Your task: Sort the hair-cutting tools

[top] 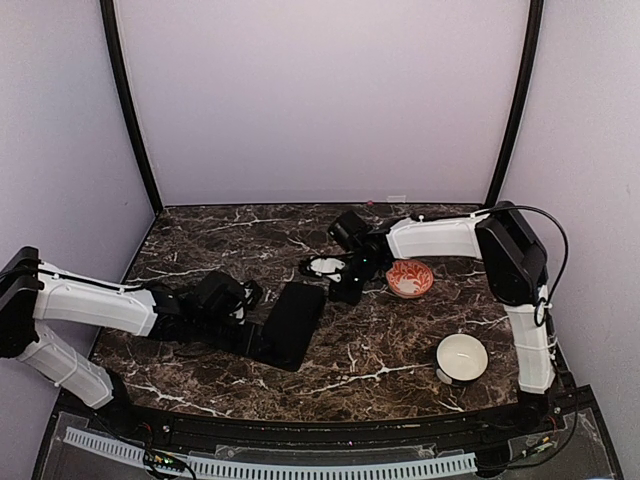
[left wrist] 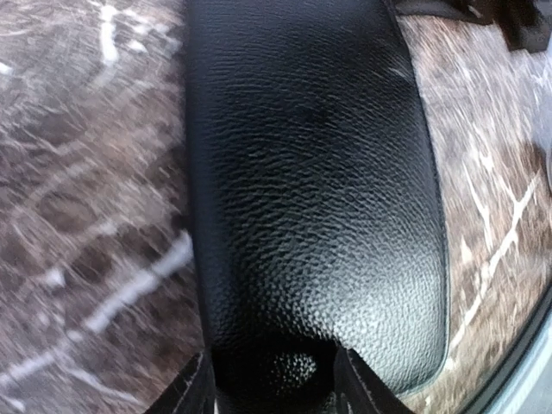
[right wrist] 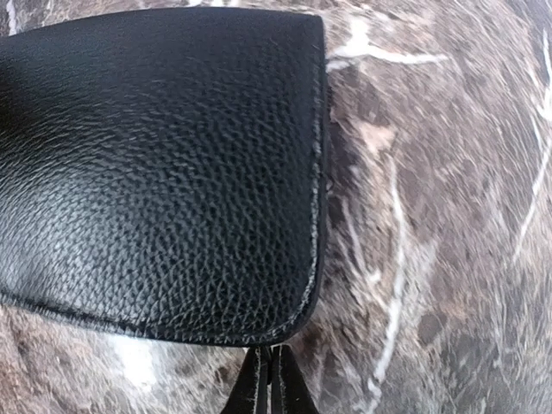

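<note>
Centrally on the worktop (top: 200, 240) lies the case (top: 295, 322), its near end between the left gripper's (left wrist: 274, 390) parted fingers, though whether they clamp it cannot be told. At its far corner the right gripper (right wrist: 268, 379) is closed on a thin dark tab, tips just at the case's edge.
</note>
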You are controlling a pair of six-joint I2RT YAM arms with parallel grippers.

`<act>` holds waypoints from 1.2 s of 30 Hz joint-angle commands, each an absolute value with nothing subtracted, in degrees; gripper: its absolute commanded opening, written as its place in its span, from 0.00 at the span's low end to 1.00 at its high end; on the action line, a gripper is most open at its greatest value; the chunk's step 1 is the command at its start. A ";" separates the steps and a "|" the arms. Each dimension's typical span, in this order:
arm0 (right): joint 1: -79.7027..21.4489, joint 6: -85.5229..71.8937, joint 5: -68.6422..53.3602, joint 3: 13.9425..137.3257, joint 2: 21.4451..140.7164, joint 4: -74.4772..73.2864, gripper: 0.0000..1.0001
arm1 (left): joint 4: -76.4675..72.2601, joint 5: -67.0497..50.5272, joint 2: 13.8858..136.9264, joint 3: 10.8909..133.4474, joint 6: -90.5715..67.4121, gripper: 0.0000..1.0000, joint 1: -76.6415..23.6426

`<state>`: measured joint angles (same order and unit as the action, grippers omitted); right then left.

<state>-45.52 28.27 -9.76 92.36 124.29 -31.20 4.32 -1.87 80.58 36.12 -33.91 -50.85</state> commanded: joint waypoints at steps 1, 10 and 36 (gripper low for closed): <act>-46.68 30.97 -9.16 94.73 126.61 -30.76 0.00 | 10.40 0.82 78.08 37.14 -35.16 0.46 -54.35; -46.68 31.39 -9.46 98.43 128.21 -31.15 0.00 | 20.83 11.71 83.58 49.31 -25.97 0.63 -54.58; -46.67 34.42 -10.53 87.47 122.02 -29.27 0.00 | 15.73 4.50 103.06 55.57 -29.65 0.00 -54.40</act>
<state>-46.04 32.77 -9.23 91.07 125.14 -27.64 14.02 6.39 98.19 57.82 -28.14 -54.50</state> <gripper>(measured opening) 0.004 0.002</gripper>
